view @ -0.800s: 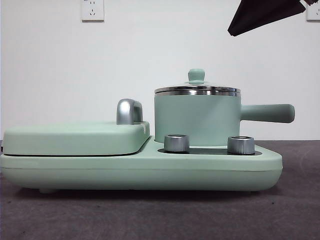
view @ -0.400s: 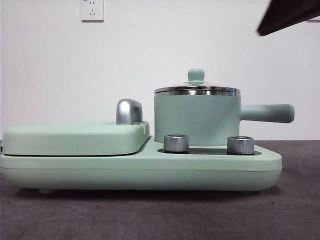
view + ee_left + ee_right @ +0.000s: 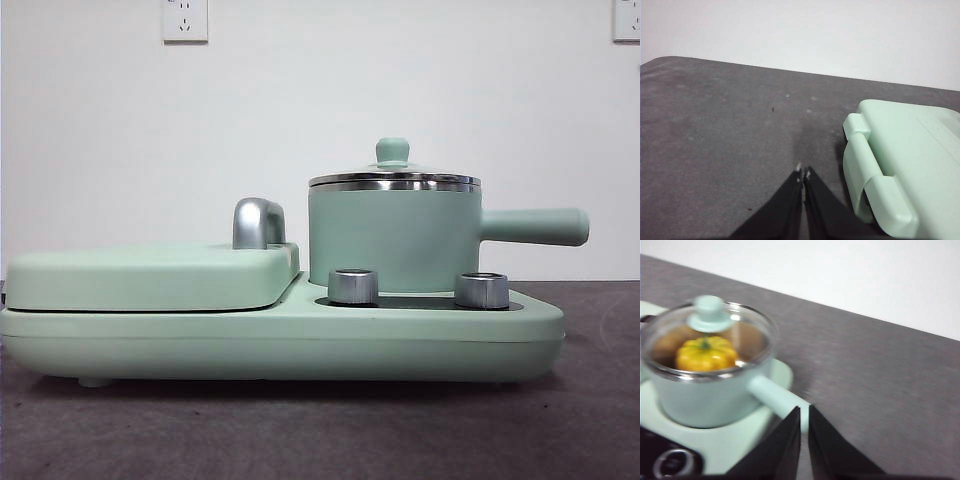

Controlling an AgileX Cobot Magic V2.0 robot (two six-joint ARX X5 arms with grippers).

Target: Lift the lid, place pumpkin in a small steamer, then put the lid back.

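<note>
**Pumpkin in the pot, lid back on: the task looks finished**

The dark table [image 3: 320,440] carries the wide mint-green appliance base [image 3: 280,345], its flat cover [image 3: 150,275] with a chrome handle [image 3: 258,222] on one half and two silver knobs [image 3: 353,286] at the front of the other; on that second half stands the small steamer [image 3: 395,240], upright, its long side handle [image 3: 535,226] sticking out level.

Judging from how things lie, every step is done; the lid [image 3: 393,178] sits flat on the steamer's steel rim with its knob on top, and in the right wrist view the pumpkin [image 3: 706,353] shows through the glass, resting inside the pot under the lid's knob, green stem up; I see nothing left to do beyond the arms staying clear.

The right hand [image 3: 804,412] has its jaws pressed nearly together with only a thin gap and nothing between them; it hangs above and to the handle side of the steamer, apart from the lid and touching nothing, with the pumpkin beyond it behind the glass; the front view shows no arm at all.

The left hand [image 3: 803,172] is pressed together and empty as well; it hovers over bare table just beside the end of the flat cover, well apart from the steamer, which does not show in its view.
</note>
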